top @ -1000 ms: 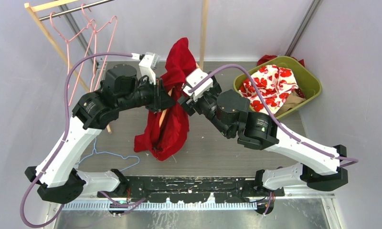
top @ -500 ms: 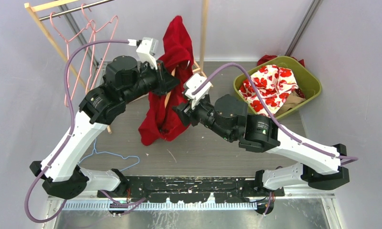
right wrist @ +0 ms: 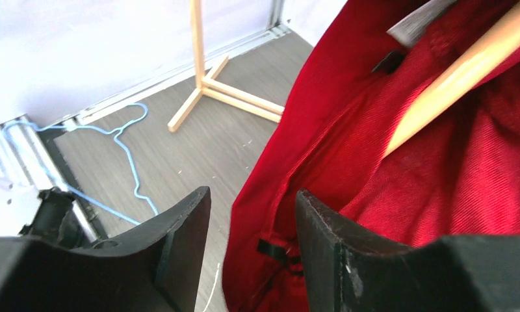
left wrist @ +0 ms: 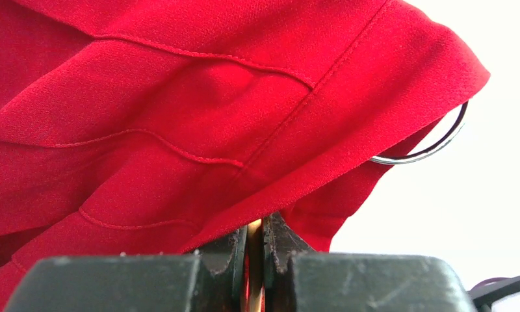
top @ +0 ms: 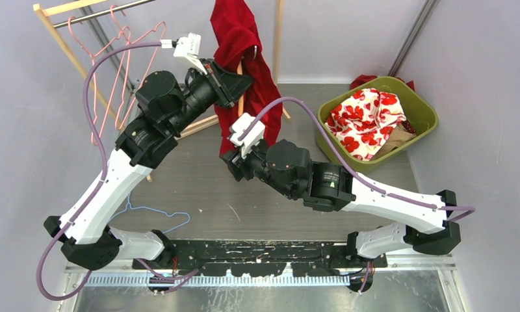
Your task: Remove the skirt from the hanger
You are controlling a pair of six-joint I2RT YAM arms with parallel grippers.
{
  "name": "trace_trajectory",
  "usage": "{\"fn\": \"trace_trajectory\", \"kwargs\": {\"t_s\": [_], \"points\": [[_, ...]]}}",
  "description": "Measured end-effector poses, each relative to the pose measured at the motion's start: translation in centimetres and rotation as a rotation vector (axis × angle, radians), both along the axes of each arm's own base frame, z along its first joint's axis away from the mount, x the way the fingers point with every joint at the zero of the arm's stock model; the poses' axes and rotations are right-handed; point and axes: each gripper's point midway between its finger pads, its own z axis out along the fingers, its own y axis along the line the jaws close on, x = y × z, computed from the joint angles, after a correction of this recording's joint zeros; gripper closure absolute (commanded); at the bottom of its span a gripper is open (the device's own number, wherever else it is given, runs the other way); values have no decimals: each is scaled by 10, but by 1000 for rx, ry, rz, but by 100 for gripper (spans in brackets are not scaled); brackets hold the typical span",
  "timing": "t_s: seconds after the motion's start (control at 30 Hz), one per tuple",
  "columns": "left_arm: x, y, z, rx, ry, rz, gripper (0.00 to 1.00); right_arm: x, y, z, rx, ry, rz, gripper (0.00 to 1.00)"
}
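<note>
Top external view has the red skirt (top: 244,58) lifted high at the far side of the worktop (top: 179,188). It is draped over a wooden hanger (right wrist: 452,78) that the left pincer (top: 244,81) holds up. On the left wrist camera that pincer is clamped narrow on a thin strip of the hanger's pale wood, with the cloth spilling over just above its jaws. The metal hook (left wrist: 433,146) pokes out at the right edge of the fabric.

The right pincer (right wrist: 251,214) sits lower and nearer, at the bottom of the hanging cloth. Its jaws stand apart, with nothing pinched that I can see. On its wrist camera the skirt's left edge hangs in the gap just past the fingertips (right wrist: 179,240), and most of the fabric lies off to the right behind the other finger.

My worries:
- If I close now I may catch only the edge, and a thin bite could slip when I pull.
- The wooden bar runs inside the folds, so a downward tug could snag cloth on it.
- A hard pull could twist the hanger out of the left pincer's slim hold and drop both together.
</note>
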Motion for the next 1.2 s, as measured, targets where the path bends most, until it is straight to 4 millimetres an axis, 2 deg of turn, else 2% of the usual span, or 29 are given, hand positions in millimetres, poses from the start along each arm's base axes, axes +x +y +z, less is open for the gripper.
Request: {"fn": "trace_trajectory", "kwargs": {"t_s": [0.27,0.37,0.47,0.57,0.67,0.73,0.97,1.2], "points": [[-1,-6,-8,-10,26,-30,100,18,-11,1,-17,-78,-122,45],[-2,-6,-10,-7,27,-31,100,22,-14,-1,-28,-93,-149,49],[-3,-4,-10,-5,24,-32,100,26,-17,-3,-41,-108,-174,62],[-8,-3,-7,-10,17,-47,100,30,-19,-6,-61,-118,-201,79],[-13,0,-5,-3,-1,-57,100,33,-15,-13,-78,-116,-212,92],[-13,2,-6,5,-15,-56,100,32,-10,-19,-94,-116,-207,97],[-6,-2,-21,28,-24,-51,100,28,-3,-26,-111,-74,-178,99],[7,-20,-33,23,-38,-70,100,5,22,-5,-4,4,-39,98]]}}
